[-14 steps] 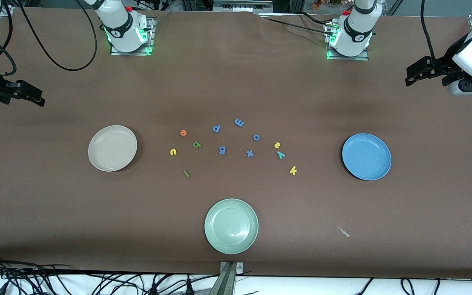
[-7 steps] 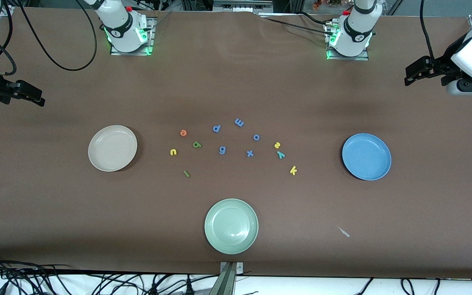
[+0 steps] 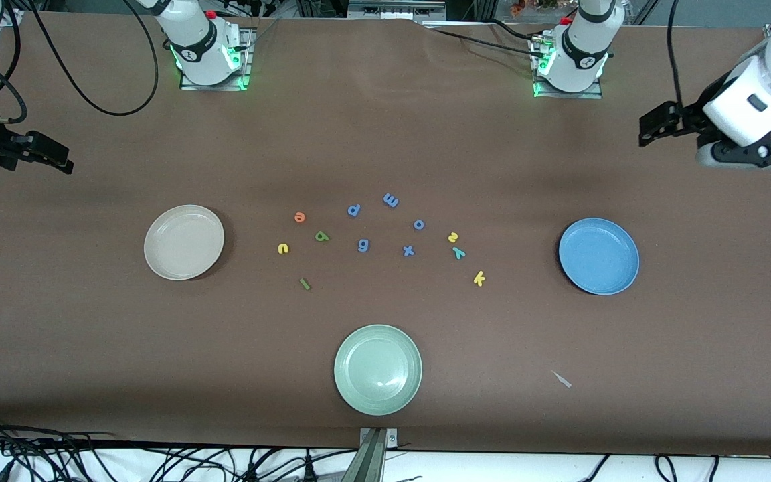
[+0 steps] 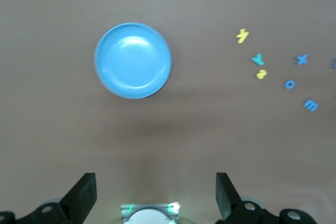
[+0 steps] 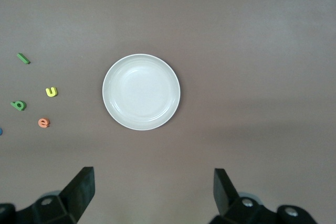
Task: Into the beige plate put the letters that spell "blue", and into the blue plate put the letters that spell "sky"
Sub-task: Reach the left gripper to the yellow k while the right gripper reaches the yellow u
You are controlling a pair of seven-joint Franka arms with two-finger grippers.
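Note:
The beige plate point(image 3: 184, 242) point(image 5: 141, 92) lies toward the right arm's end of the table, the blue plate point(image 3: 598, 256) point(image 4: 133, 60) toward the left arm's end. Between them lie the orange e point(image 3: 300, 216), light green b point(image 3: 321, 235), yellow u point(image 3: 283, 248) and dark green l point(image 3: 304, 284) beside the beige plate. The yellow s point(image 3: 452, 237), teal y point(image 3: 458, 252) and yellow k point(image 3: 479, 278) lie closer to the blue plate. My left gripper point(image 3: 653, 127) point(image 4: 156, 198) hangs open over bare table at its end. My right gripper point(image 3: 61, 157) point(image 5: 152, 195) waits open at the table's edge.
A pale green plate point(image 3: 377, 369) sits near the front edge. Several blue letters point(image 3: 363, 245) are scattered between the two letter groups. A small pale scrap point(image 3: 562, 379) lies nearer the front camera than the blue plate.
The left arm has swung its gripper inward over the table, toward the middle. The right arm, the letters and the plates have not moved.

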